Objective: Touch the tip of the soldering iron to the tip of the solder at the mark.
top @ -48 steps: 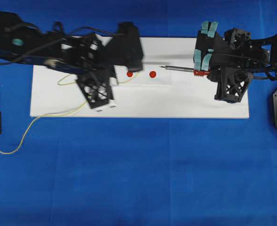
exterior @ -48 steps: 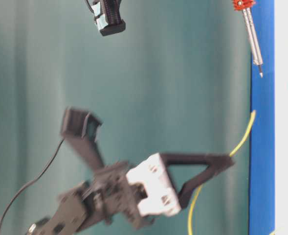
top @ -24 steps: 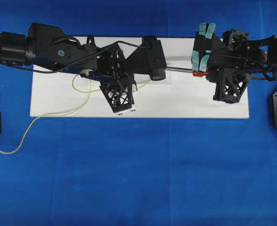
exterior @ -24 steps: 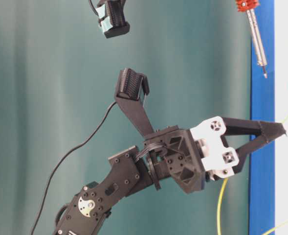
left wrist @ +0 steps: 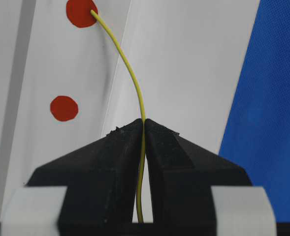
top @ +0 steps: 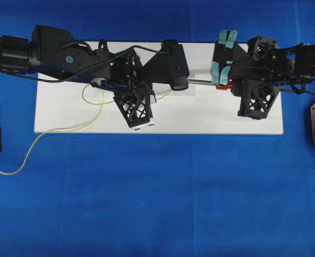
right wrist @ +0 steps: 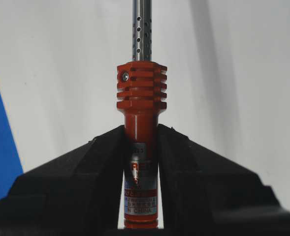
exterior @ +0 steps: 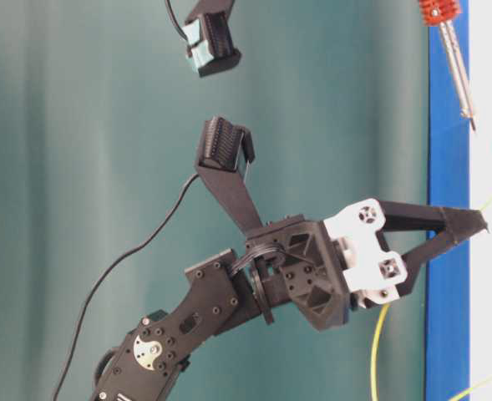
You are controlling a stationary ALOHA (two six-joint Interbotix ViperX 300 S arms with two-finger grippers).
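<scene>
Left gripper [left wrist: 144, 129] clenching thin yellow solder wire [left wrist: 133, 83], free end resting on red round mark [left wrist: 80, 12] near white board's [top: 210, 115] middle. Right gripper [right wrist: 141, 135] clamping red-handled silver soldering iron [right wrist: 141, 113]. Advancing iron slowly, keeping shaft aligned toward mark, likely avoiding nudging wire.

Soldering iron [right wrist: 141, 98] tip cut off by top edge in right wrist view; overhead, shaft end and red marks hidden under left arm [top: 168, 61] (contact undeterminable)
</scene>
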